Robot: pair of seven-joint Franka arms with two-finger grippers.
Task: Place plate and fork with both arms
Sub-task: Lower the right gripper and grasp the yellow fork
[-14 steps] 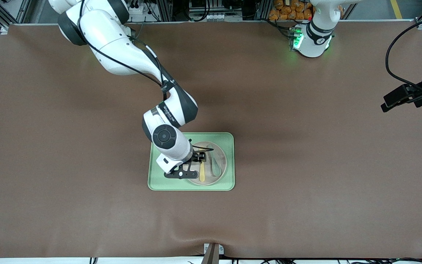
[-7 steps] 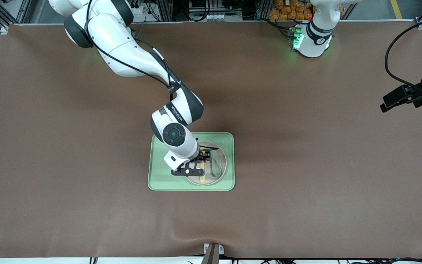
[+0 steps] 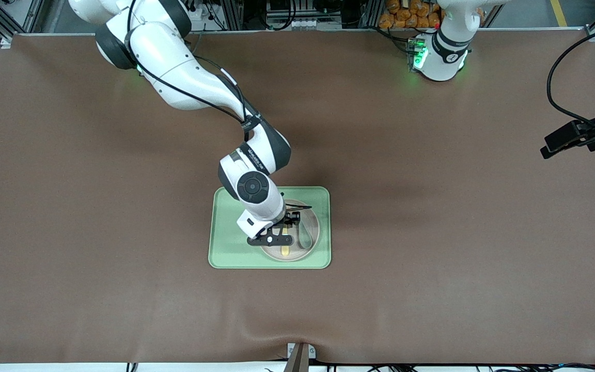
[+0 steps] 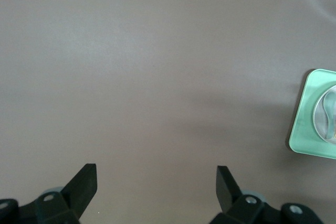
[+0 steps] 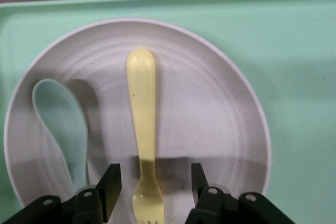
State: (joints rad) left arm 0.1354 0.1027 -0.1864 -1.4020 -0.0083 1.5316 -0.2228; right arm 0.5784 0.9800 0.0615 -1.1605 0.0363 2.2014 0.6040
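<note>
Surface: a wide brown table mat (image 3: 432, 248) covers the whole table, with a slight ripple at the edge nearest the front camera.
Room: metal frame rails, cables and a heap of orange items line the edge where the arm bases stand.
Arms: two, white with black joint bands; green light glows at the left arm's base.
Tray: one, light green and rectangular (image 3: 225, 253), near the middle of the table.
Plate: one, round and speckled off-white (image 5: 210, 108), lying on the tray.
Fork: one, pale yellow (image 5: 143, 124), flat on the plate with its tines between the right gripper's fingers.
Spoon: one, grey-green (image 5: 63, 124), on the plate beside the fork.
Right gripper: (image 5: 152, 184) low over the plate, fingers part-way apart on either side of the fork's neck, not touching it.
Left gripper: (image 4: 156, 179) waits over bare mat at the left arm's end of the table, fingers spread wide, holding nothing.
</note>
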